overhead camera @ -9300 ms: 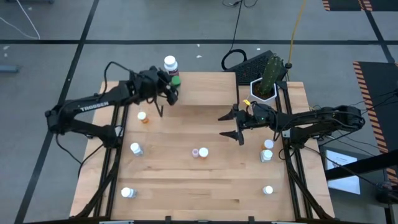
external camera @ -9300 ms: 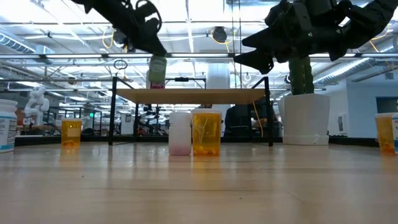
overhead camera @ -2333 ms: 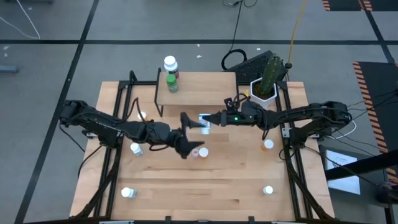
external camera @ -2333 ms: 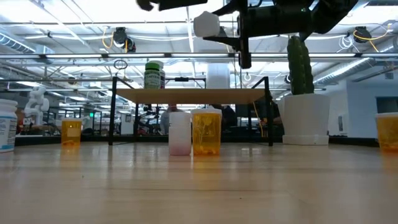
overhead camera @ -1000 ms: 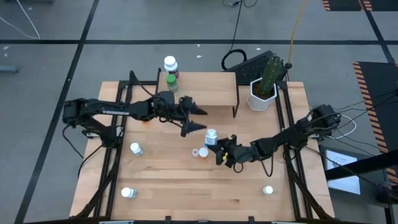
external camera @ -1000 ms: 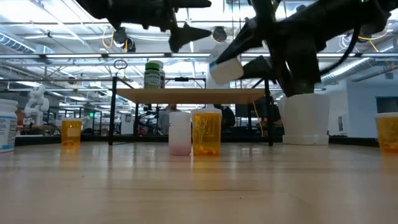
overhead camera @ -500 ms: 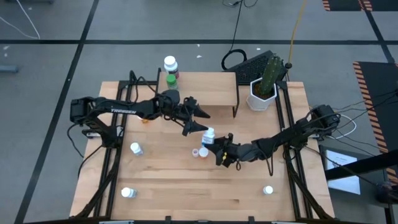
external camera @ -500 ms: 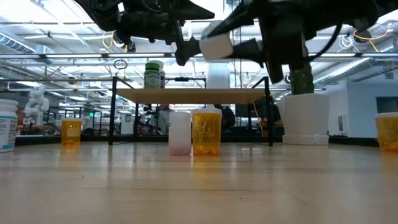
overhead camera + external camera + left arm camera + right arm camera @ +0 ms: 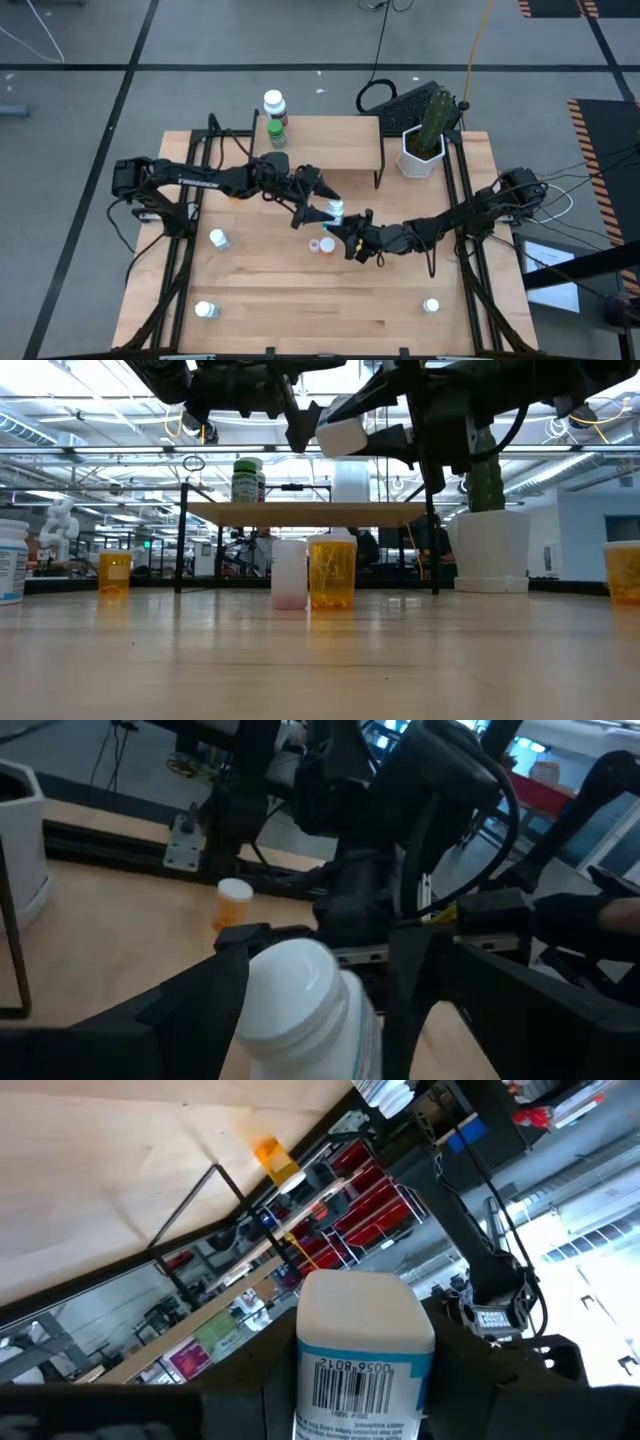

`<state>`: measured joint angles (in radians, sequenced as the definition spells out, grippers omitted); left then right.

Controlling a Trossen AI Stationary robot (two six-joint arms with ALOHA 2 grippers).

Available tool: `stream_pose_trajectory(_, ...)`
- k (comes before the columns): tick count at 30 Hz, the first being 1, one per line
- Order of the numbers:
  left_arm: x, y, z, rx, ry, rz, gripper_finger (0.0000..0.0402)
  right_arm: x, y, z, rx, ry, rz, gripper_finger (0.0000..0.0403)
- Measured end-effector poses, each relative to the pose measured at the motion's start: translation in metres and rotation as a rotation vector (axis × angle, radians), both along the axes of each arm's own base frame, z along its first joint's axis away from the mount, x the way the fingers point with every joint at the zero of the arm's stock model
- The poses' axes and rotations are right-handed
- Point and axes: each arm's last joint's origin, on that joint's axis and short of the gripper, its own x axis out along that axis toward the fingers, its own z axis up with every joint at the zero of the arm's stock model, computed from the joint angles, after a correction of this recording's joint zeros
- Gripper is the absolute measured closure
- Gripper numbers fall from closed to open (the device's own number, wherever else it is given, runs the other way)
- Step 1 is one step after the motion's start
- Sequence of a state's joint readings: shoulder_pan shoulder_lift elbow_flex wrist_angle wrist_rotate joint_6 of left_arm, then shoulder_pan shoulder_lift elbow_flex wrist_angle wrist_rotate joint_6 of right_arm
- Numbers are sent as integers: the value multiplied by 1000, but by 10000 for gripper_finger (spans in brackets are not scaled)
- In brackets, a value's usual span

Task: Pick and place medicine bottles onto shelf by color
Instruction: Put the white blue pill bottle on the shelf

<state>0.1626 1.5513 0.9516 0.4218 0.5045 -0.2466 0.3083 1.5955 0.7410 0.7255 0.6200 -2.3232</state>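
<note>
A white-capped medicine bottle with a white and blue label (image 9: 337, 211) is held in the air over the table's middle; it also shows in the low view (image 9: 340, 430). My right gripper (image 9: 342, 224) is shut on it. My left gripper (image 9: 318, 201) is open, with one finger on each side of the bottle's cap (image 9: 295, 982); I cannot tell if they touch it. The shelf (image 9: 330, 140) stands at the far middle of the table on black legs. It carries a green bottle (image 9: 277, 133) and a white-capped bottle (image 9: 273, 101) at its left end. My right gripper pinches the bottle's labelled body (image 9: 365, 1375) between its two fingers, below the cap. The fingers come roughly level from the table's right. The bottle is lifted clear of the table, and its cap end (image 9: 335, 435) points away from the gripper toward my left gripper.
A pink bottle and a white-capped one (image 9: 322, 244) stand under the held bottle. White bottles stand at the left (image 9: 218, 238), near left (image 9: 206, 309) and near right (image 9: 431, 305). A cactus in a white pot (image 9: 424, 140) stands to the right of the shelf.
My right gripper has raised the bottle and carried it a little toward the far left, tipping it closer to level. My left gripper has gone toward the near right, up to the bottle, and its open fingers now stand on either side of the cap.
</note>
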Motion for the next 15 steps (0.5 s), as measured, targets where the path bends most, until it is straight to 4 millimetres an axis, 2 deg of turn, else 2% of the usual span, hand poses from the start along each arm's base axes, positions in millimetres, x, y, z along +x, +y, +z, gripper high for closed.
stream_pose_trajectory(4, 0, 1, 0, 4, 3, 26, 60, 0, 0, 0, -2, -3, 1, 245)
stream_pose_trajectory(11, 0, -1, -1, -7, 12, 26, 117, 1, 1, 2, -33, -8, 48, 245)
stream_pose_trajectory(15, 1, -2, -1, -12, 15, 27, 137, 2, 2, 8, -39, -62, 59, 245)
